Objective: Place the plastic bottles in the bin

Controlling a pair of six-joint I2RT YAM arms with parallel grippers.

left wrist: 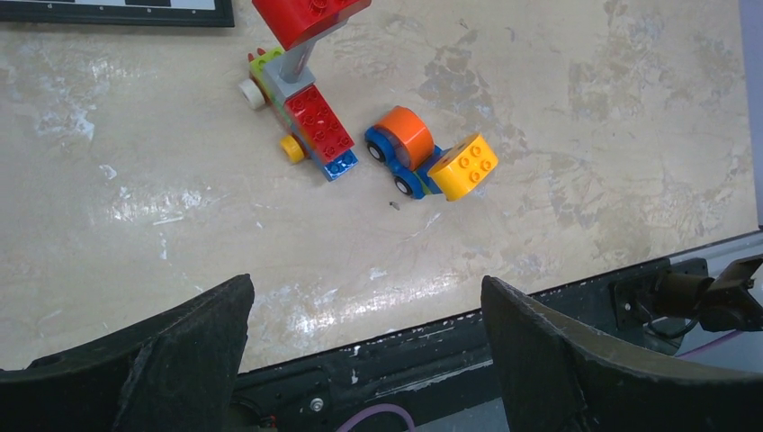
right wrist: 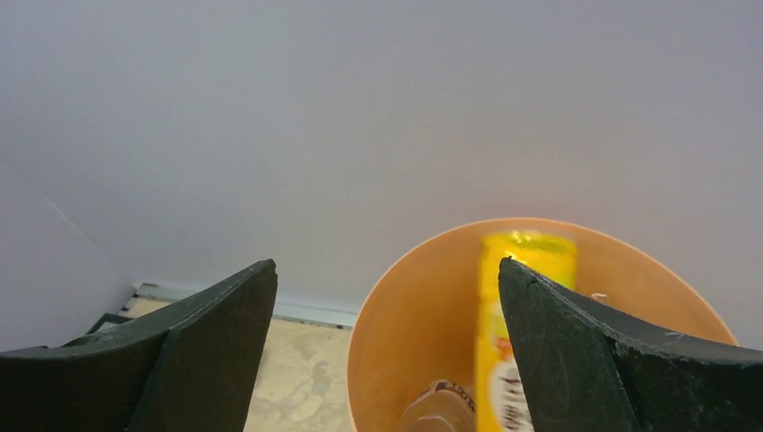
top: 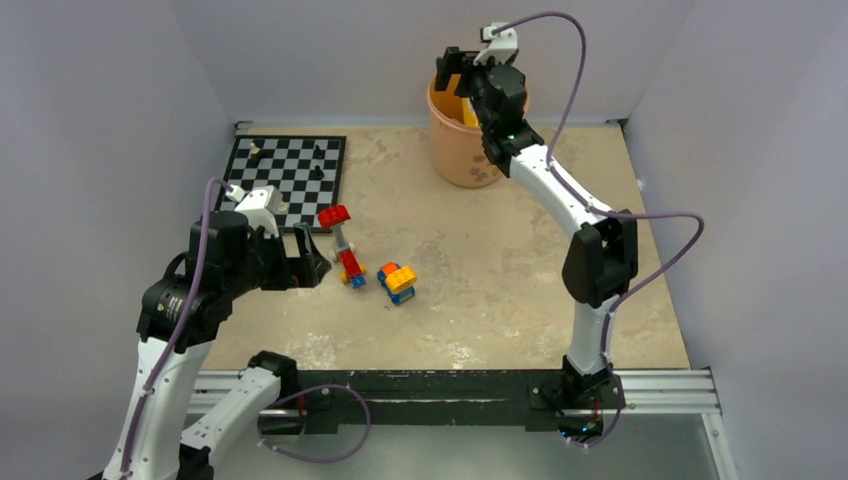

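Observation:
The peach-orange bin [top: 462, 150] stands at the back of the table. In the right wrist view its rim [right wrist: 396, 270] is just below my fingers, with a yellow bottle [right wrist: 524, 270] standing inside and a clear brownish bottle [right wrist: 441, 405] at the bottom. My right gripper [top: 452, 72] hovers over the bin, open and empty, and shows as such in the right wrist view [right wrist: 387, 279]. My left gripper [top: 305, 258] is open and empty above the left part of the table, near the front edge in the left wrist view [left wrist: 367, 292].
A chessboard [top: 285, 170] with a few pieces lies at the back left. A red toy brick build [top: 343, 245] and a blue, orange and yellow brick car [top: 397, 282] sit mid-table. Grey walls enclose the table on three sides.

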